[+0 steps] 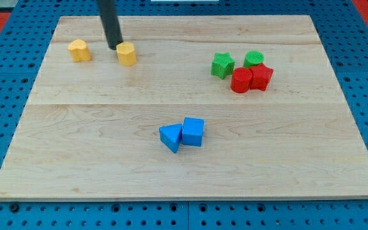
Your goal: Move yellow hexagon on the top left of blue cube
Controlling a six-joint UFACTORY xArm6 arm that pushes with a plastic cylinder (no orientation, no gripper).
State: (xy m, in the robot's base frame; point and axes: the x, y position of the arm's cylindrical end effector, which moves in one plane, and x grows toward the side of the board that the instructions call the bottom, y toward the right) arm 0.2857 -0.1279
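Observation:
A yellow hexagon block (pixel 126 53) lies near the view's top left of the wooden board. My tip (pixel 114 47) stands just to its left, touching or almost touching it. A blue cube (pixel 193 131) lies low in the middle of the board, far down and right of the hexagon. A blue triangular block (pixel 170 137) sits against the cube's left side.
A second yellow block (pixel 78 50) of rounded shape lies left of my tip. At the view's upper right sit a green star (pixel 222 65), a green round block (pixel 254 59), a red cylinder (pixel 241 81) and a red block (pixel 261 76).

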